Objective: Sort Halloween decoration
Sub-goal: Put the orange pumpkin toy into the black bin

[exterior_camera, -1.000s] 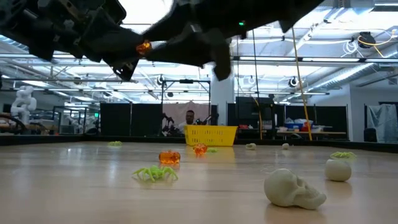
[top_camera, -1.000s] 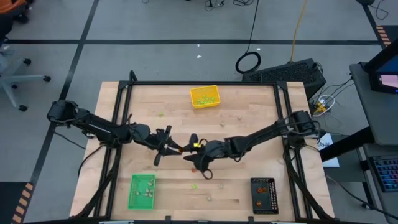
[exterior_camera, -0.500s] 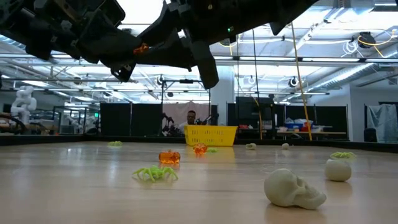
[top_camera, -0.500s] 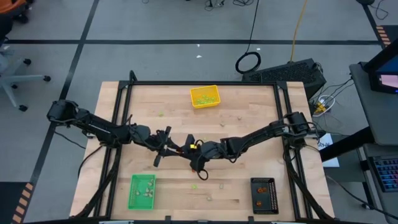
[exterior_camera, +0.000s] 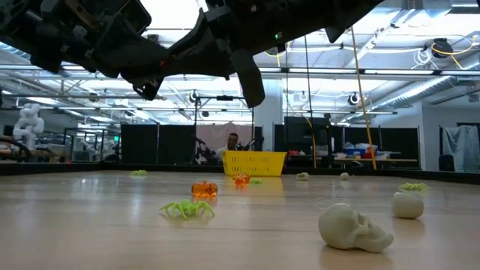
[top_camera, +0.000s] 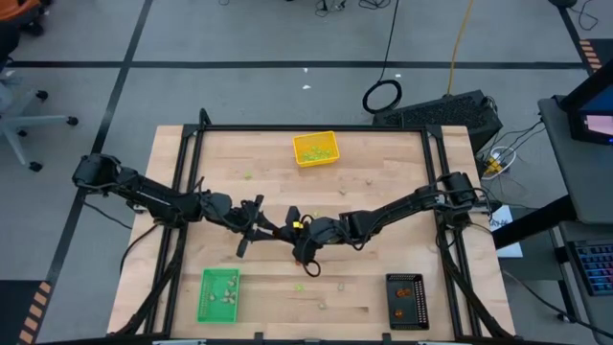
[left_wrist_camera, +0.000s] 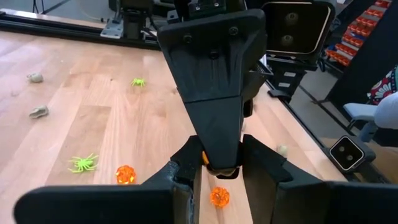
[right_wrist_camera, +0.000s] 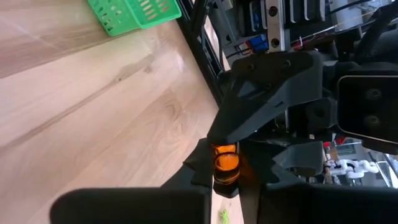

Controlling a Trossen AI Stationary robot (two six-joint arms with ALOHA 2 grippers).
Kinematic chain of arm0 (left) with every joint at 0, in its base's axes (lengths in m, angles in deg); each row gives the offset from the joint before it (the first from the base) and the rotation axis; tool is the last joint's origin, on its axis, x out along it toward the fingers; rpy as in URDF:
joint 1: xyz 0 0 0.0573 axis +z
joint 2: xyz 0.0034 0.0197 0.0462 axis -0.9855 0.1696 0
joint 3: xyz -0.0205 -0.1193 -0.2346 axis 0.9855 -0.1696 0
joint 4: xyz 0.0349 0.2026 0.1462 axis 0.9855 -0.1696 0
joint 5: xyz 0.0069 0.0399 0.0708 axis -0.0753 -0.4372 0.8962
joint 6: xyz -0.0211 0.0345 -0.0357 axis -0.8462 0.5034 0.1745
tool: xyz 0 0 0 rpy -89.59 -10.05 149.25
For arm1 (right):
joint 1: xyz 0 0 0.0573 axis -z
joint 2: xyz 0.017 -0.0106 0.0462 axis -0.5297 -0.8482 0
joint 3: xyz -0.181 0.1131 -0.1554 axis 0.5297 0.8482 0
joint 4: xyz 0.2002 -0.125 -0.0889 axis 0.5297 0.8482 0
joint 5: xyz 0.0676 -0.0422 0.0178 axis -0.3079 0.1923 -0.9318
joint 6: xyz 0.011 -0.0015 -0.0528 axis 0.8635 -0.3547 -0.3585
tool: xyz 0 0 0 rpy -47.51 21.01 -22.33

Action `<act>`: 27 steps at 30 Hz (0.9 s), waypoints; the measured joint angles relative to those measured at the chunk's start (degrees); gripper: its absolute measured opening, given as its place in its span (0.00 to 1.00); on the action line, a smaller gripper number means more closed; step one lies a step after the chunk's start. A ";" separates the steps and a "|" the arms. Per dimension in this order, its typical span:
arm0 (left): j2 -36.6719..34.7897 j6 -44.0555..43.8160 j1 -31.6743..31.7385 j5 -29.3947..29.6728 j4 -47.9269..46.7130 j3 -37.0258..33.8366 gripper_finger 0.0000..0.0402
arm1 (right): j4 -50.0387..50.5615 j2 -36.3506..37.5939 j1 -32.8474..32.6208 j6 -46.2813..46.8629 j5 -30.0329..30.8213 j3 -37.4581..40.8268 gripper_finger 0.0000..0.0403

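Both arms stretched inward above mid-table, left tool and right tool tip to tip

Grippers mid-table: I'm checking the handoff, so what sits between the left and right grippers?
One orange decoration piece, clasped by the right gripper as the left gripper opens. The right wrist view shows it best.

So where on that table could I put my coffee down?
Bare wood lies between the yellow tray and the table's left edge, and between the green tray and black tray, bar a few tiny pieces. The middle is crowded: both end effectors meet there.
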 joint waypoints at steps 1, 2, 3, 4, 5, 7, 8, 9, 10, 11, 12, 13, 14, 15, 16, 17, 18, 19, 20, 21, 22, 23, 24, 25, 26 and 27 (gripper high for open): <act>0.00 -0.05 -0.02 0.00 0.06 0.00 0.21 | 0.06 0.04 0.00 0.19 0.00 -0.02 0.04; 0.00 -0.05 -0.09 0.00 0.15 0.00 0.23 | 0.04 0.04 0.00 0.76 -0.02 -0.02 0.04; 0.00 -0.03 -0.21 0.04 0.19 0.00 0.26 | 0.05 0.04 0.00 1.49 -0.04 -0.02 0.04; 0.00 0.06 -0.40 0.04 0.25 0.00 0.29 | 0.16 0.04 0.00 2.24 -0.04 -0.02 0.04; 0.02 0.09 -0.63 0.03 0.28 0.00 0.33 | 0.43 0.07 0.00 2.70 -0.07 -0.02 0.04; 0.02 0.15 -1.04 0.04 0.31 0.00 0.42 | 0.91 0.08 -0.01 3.59 -0.07 -0.02 0.04; 0.02 0.14 -1.21 0.04 0.30 0.00 0.47 | 1.17 0.08 -0.09 4.04 -0.06 -0.02 0.04; 0.02 0.12 -1.42 0.02 0.30 0.00 0.51 | 1.42 0.08 -0.18 4.51 -0.02 -0.02 0.04; 0.02 0.12 -1.65 0.02 0.32 0.00 0.55 | 1.66 0.08 -0.36 4.95 -0.02 -0.02 0.04; 0.02 0.12 -1.89 0.00 0.36 0.00 0.58 | 1.91 0.08 -0.54 5.50 0.00 -0.02 0.04; 0.02 0.12 -2.09 -0.04 0.40 0.00 0.61 | 2.23 0.08 -0.83 6.06 0.04 -0.02 0.04; 0.00 0.13 -2.31 -0.02 0.51 0.00 0.64 | 2.52 0.08 -1.15 6.59 0.04 0.00 0.04; 0.00 0.14 -2.38 -0.02 0.77 0.00 0.67 | 2.80 0.03 -1.50 7.23 0.06 0.01 0.04; -0.02 0.12 -2.38 -0.04 0.81 0.00 0.69 | 2.82 -0.02 -1.84 7.86 0.07 0.02 0.04; -0.02 0.12 -2.38 -0.04 0.75 0.00 0.70 | 2.86 -0.03 -2.19 8.56 0.08 0.02 0.04; -0.02 0.15 -2.36 -0.02 0.57 0.00 0.72 | 2.83 -0.03 -2.56 9.40 0.19 0.02 0.04; -0.02 0.16 -2.36 -0.01 0.51 0.00 0.73 | 2.82 -0.03 -2.93 10.28 0.22 0.02 0.04; -0.02 0.17 -2.36 0.00 0.52 0.00 0.73 | 2.95 -0.03 -3.34 11.34 0.22 0.02 0.04; -0.02 0.16 -2.36 0.02 0.51 0.00 0.73 | 3.21 -0.03 -3.81 12.66 0.24 0.02 0.04; -0.02 0.15 -2.36 0.03 0.43 0.00 0.73 | 3.64 0.01 -4.28 13.90 0.24 0.02 0.04; -0.02 0.15 -2.36 0.11 0.38 0.00 0.73 | 4.78 0.35 -4.83 15.29 0.24 0.02 0.04; -0.02 0.15 -2.36 0.46 0.37 0.00 0.73 | 5.77 0.53 -5.37 16.93 0.28 0.04 0.04; -0.02 0.12 -2.42 0.89 0.34 0.00 0.73 | 6.22 0.72 -5.92 18.77 0.61 0.04 0.04; -0.02 0.12 -2.63 1.74 0.19 0.00 0.73 | 7.50 1.23 -6.58 20.73 1.79 0.04 0.04; -0.02 0.15 -2.90 3.06 -0.06 0.00 0.73 | 9.76 1.73 -7.26 22.74 3.13 0.04 0.04; -0.02 0.17 -3.35 4.66 -0.18 0.00 0.73 | 11.42 2.13 -7.85 24.83 3.96 0.04 0.04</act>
